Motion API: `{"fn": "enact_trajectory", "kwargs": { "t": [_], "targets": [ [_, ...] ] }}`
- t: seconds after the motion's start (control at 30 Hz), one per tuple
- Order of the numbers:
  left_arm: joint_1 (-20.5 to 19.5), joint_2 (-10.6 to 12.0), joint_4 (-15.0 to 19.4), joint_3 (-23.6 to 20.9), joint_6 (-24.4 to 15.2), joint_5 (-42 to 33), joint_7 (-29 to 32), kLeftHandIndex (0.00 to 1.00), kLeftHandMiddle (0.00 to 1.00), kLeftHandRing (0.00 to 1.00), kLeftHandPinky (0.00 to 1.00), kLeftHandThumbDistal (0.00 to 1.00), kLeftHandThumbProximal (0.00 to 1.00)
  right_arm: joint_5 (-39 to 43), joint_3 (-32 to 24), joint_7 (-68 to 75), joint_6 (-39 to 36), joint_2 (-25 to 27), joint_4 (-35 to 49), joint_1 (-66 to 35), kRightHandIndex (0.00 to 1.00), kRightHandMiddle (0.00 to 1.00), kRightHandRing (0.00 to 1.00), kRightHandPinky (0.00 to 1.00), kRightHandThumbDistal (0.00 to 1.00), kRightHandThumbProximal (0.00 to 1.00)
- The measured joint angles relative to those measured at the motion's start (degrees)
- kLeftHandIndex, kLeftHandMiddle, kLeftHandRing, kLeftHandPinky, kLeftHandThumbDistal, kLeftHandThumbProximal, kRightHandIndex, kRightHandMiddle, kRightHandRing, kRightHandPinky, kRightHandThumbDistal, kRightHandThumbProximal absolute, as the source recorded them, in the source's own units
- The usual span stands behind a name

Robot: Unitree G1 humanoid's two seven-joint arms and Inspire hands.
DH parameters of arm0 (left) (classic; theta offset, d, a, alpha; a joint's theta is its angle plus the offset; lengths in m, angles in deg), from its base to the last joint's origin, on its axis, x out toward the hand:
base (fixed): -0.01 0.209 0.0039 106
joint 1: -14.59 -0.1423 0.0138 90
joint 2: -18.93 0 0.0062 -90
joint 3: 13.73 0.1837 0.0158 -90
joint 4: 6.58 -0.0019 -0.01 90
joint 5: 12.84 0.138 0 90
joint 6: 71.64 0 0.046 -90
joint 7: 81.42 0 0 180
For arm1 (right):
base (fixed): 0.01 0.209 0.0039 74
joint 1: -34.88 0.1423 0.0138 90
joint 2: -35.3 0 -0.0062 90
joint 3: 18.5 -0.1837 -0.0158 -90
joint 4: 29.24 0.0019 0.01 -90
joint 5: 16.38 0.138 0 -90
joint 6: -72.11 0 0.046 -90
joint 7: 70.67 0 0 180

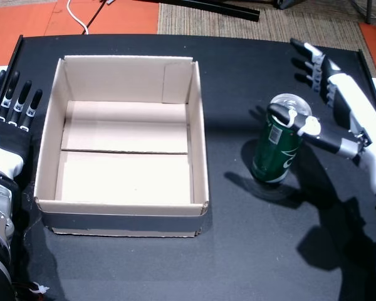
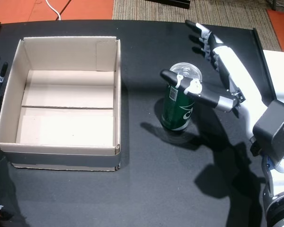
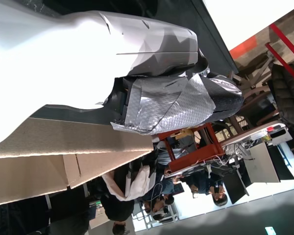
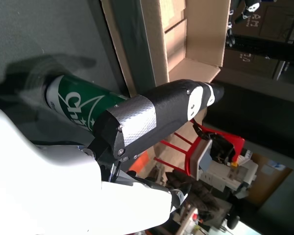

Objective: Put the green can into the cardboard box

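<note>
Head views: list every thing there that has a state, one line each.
green can: upright on the table, outside the box, thumb across its top.
cardboard box: open, empty.
right hand: open, fingers spread beside the can.
left hand: open, fingers straight, left of the box.

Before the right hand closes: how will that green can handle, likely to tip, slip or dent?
The green can stands upright, tall for its narrow base, so a sideways nudge from the thumb over its top would probably tip it; once down it would likely roll. Its glossy wall looks slippery. It is probably thin metal, so a hard squeeze may dent it. Full or empty: cannot tell.
</note>
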Motion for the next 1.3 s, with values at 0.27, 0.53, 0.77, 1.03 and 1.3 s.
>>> {"fn": "enact_trajectory", "kwargs": {
  "t": [0.27, 0.53, 0.77, 1.03, 1.3],
  "targets": [
    [0.0, 0.0, 0.0, 0.0, 0.0, 0.0, 0.0, 0.46, 0.47, 0.6, 0.74, 0.0, 1.0, 0.2, -0.1, -0.9, 0.2, 0.0, -0.5, 1.1, 0.99, 1.0, 1.0, 1.0, 0.84, 0.51],
    [0.0, 0.0, 0.0, -0.1, 0.0, 0.0, 0.0, 0.45, 0.46, 0.61, 0.75, 0.0, 1.0, 0.8, -1.9, -1.2, 0.4, 0.0, -3.6, 2.6, 1.0, 1.0, 1.0, 1.0, 0.82, 0.47],
    [0.0, 0.0, 0.0, -0.1, 0.0, 0.0, 0.0, 0.46, 0.47, 0.6, 0.76, 0.0, 1.0, -0.1, -1.6, 0.4, 2.5, 0.0, -5.7, 4.5, 1.0, 1.0, 1.0, 1.0, 0.95, 0.51],
    [0.0, 0.0, -0.1, -0.1, 0.0, 0.0, 0.0, 0.45, 0.47, 0.6, 0.73, 0.0, 1.0, -4.7, 1.2, 3.9, 7.7, 0.0, -7.7, 6.7, 1.0, 1.0, 1.0, 1.0, 1.0, 0.56],
    [0.0, 0.0, -0.1, -0.1, 0.0, 0.0, 0.0, 0.45, 0.47, 0.6, 0.72, 0.0, 1.0, -6.9, 3.4, 3.8, 9.9, 0.0, -8.2, 6.8, 1.0, 1.0, 1.0, 1.0, 1.0, 0.55]
  ]
}}
